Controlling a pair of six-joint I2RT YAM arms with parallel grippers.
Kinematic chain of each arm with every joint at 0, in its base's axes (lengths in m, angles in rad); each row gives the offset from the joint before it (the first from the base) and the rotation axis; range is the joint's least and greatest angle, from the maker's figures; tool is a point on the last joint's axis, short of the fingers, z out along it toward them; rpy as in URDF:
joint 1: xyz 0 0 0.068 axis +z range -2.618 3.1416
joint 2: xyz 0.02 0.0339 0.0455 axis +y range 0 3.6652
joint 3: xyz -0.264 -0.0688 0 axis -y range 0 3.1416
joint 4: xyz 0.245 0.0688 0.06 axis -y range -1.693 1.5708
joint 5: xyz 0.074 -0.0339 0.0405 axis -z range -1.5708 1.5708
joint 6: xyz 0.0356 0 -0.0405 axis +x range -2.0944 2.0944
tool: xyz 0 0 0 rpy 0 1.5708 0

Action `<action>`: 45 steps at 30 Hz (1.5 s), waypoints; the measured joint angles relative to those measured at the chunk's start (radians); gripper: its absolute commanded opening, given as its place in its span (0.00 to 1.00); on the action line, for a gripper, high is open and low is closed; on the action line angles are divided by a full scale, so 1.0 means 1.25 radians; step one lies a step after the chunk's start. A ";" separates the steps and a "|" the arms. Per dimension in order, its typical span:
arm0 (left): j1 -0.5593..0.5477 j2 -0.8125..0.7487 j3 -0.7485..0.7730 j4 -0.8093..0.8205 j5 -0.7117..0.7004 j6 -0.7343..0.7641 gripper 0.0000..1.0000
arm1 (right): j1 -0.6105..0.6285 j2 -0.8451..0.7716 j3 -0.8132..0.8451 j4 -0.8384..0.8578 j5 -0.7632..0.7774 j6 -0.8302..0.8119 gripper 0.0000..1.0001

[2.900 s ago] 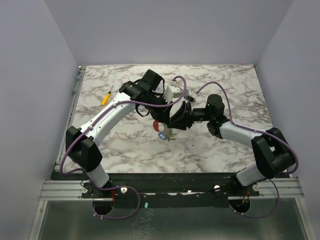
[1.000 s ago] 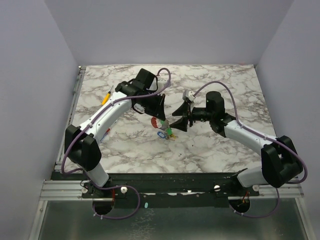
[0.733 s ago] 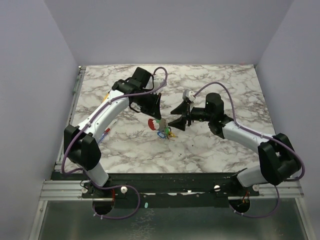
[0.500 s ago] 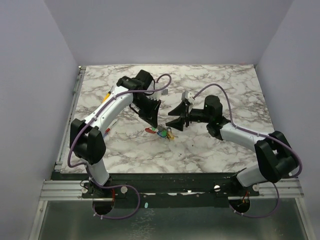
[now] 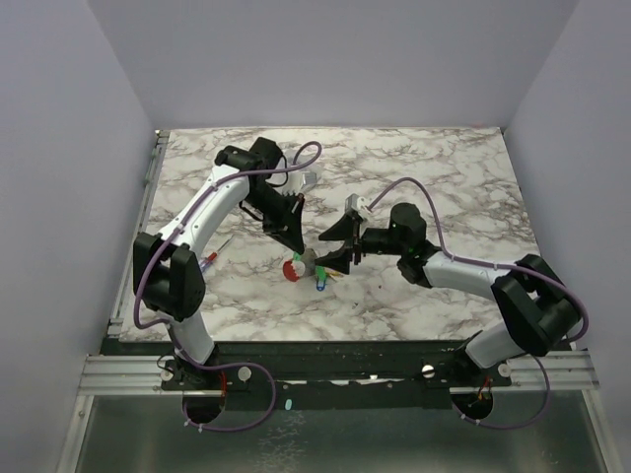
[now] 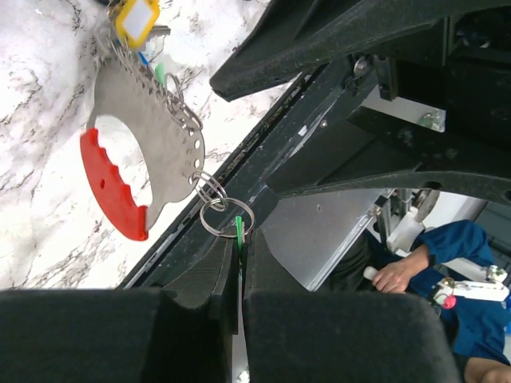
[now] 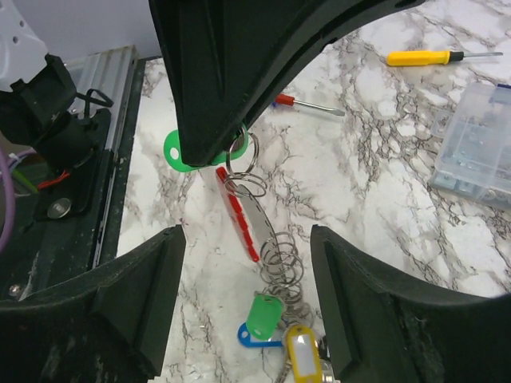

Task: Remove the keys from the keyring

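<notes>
Above marble table (image 5: 444, 177), left gripper (image 6: 238, 243) seemingly pinches keyring (image 6: 227, 217).

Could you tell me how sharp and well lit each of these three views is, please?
Top external: even, diffuse light, soft shadows, no glare, but the keys are tiny. Left wrist: the keyring is crisp, while the shut left gripper is a dark, blurred foreground. Right wrist: keys sharp, the open right gripper looming black and soft-edged.

keyring (image 6: 148, 152): silvery loop, red arc fob, dangling below left gripper (image 6: 239, 255)
keys (image 7: 263, 315): green, blue, yellow tags at fob's far end; one green pinched
</notes>
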 measured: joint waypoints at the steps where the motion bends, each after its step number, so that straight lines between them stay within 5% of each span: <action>1: 0.008 -0.004 -0.004 0.001 0.010 -0.002 0.00 | 0.005 0.002 0.000 0.005 0.013 0.008 0.75; 10: 0.022 -0.054 -0.048 0.032 0.047 -0.067 0.00 | 0.064 0.037 0.011 0.019 0.115 0.078 0.63; 32: 0.067 -0.090 -0.102 0.181 0.115 -0.239 0.00 | 0.095 0.064 0.090 -0.040 0.318 0.134 0.70; 45: 0.098 -0.110 -0.136 0.223 0.139 -0.285 0.00 | 0.055 0.035 0.084 -0.069 0.326 0.112 0.66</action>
